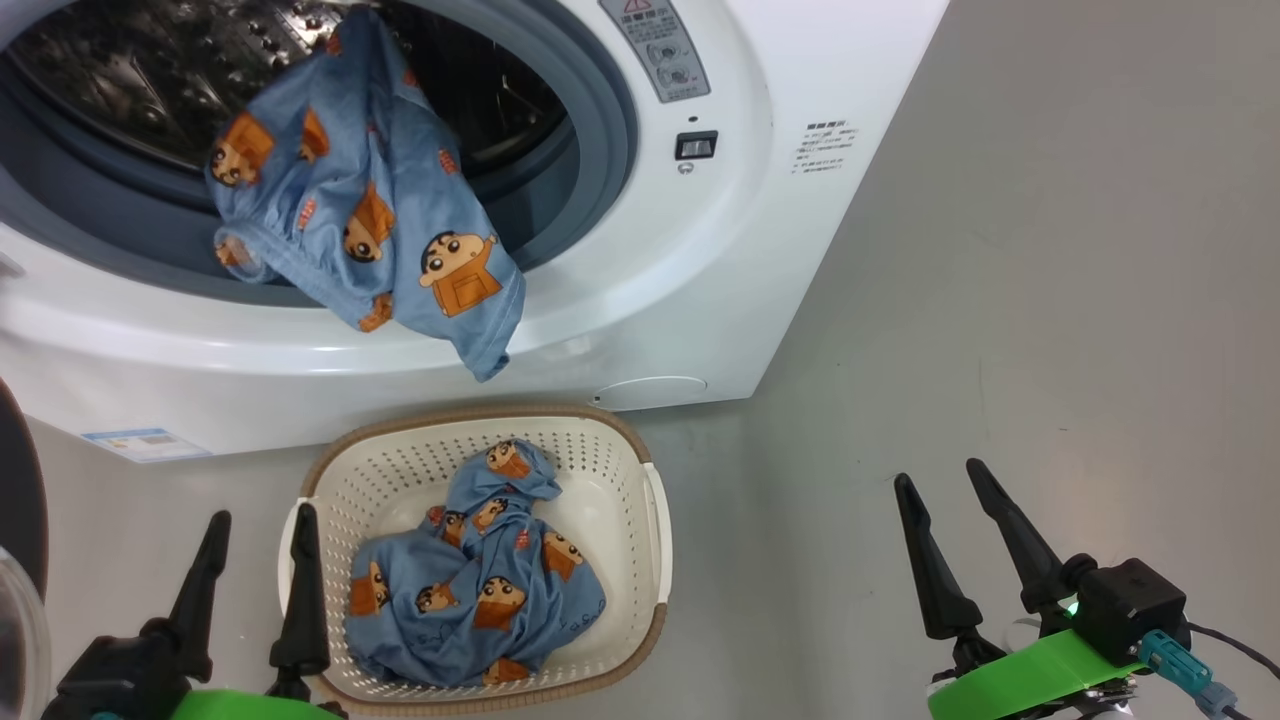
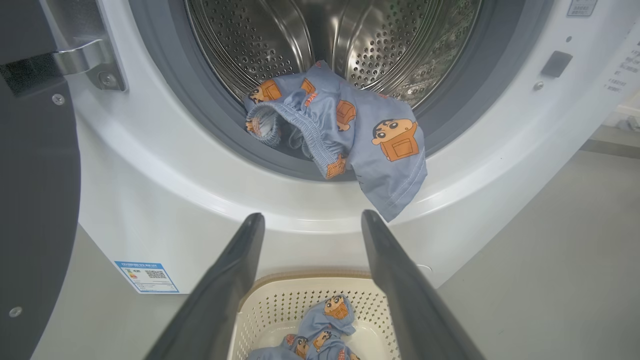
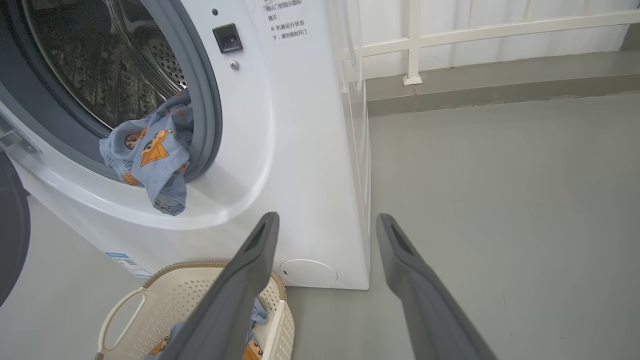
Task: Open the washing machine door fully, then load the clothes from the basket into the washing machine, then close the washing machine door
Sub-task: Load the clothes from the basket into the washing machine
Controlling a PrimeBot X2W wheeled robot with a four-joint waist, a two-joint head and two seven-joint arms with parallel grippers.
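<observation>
I see one light blue cartoon-printed garment (image 1: 400,220) hanging over the grey rubber gasket (image 1: 600,130) of the big white washing machine (image 1: 780,250); another such garment (image 1: 480,590) lies in the cream perforated plastic basket (image 1: 400,480) before it. My left gripper (image 1: 262,512) and right gripper (image 1: 939,472) have the fingers apart, empty

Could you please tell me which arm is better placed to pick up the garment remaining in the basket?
Left. The left pincer, open, sits at the left edge of the basket, right beside the garment. The right pincer, also open, hangs over the floor, well off to the right.
</observation>
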